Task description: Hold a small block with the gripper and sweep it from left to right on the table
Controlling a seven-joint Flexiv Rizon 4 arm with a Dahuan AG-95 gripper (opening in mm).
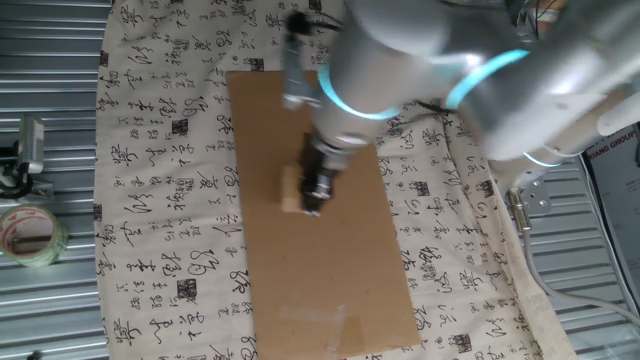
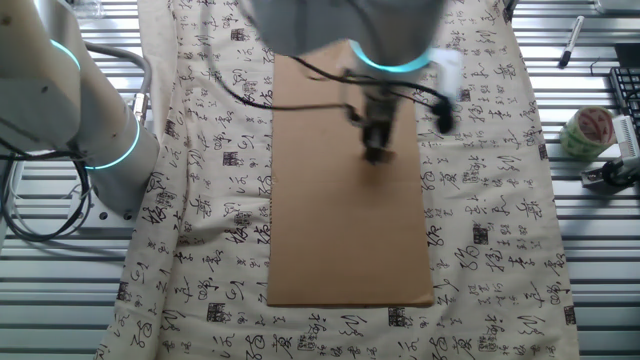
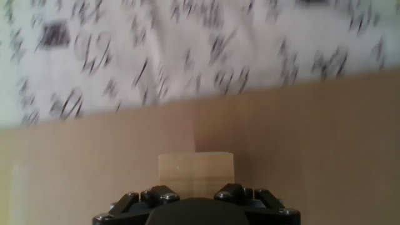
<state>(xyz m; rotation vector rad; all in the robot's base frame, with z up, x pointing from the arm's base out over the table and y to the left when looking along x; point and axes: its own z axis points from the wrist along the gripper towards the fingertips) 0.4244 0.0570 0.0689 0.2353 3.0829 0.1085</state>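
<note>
Your gripper (image 1: 316,196) is clamped on the small block (image 1: 293,190), pressed to the table's (image 1: 150,200) cardboard sheet (image 1: 330,260); sweep seemingly underway, remainder toward 3 o'clock.

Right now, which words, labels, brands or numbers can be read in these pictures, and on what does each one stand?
"GROUP": partial red letters on a white sign at the right edge of one fixed view; the word before it is cut off.
Black calligraphy characters on the cream cloth: too small and blurred to read.
Red print on the tape roll: too small to read.
The cardboard sheet and the small block: no text.
</note>
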